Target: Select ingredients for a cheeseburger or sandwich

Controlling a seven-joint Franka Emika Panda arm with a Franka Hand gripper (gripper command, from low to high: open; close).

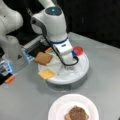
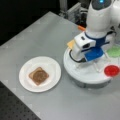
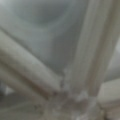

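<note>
A Franka Panda arm is reaching down into the middle of a white sectioned tray [image 1: 82,71] on a grey desk [image 1: 22,100], its pincer [image 2: 86,65] hidden beneath the wrist housing in both front views; whether it is open, or holding anything, cannot be told. The wrist view is showing only the tray's pale dividers, close up, where they are meeting at the hub.

On the paper plate [image 2: 53,68] at a front view's left, a toast square [image 2: 32,75] is already lying with the dark patty [image 2: 39,75] on top: the start of the sandwich. Still waiting in the tray are a second toast square [image 1: 43,58], the yellow cheese square [image 1: 46,73], the red disc [image 1: 78,50] and a green leaf [image 2: 114,51]. So the stack is standing at two pieces, with four ingredients unpicked.

No brand names, labels or legible writing are showing anywhere; a blue light [image 1: 53,10] is glowing on the arm's upper joint.
</note>
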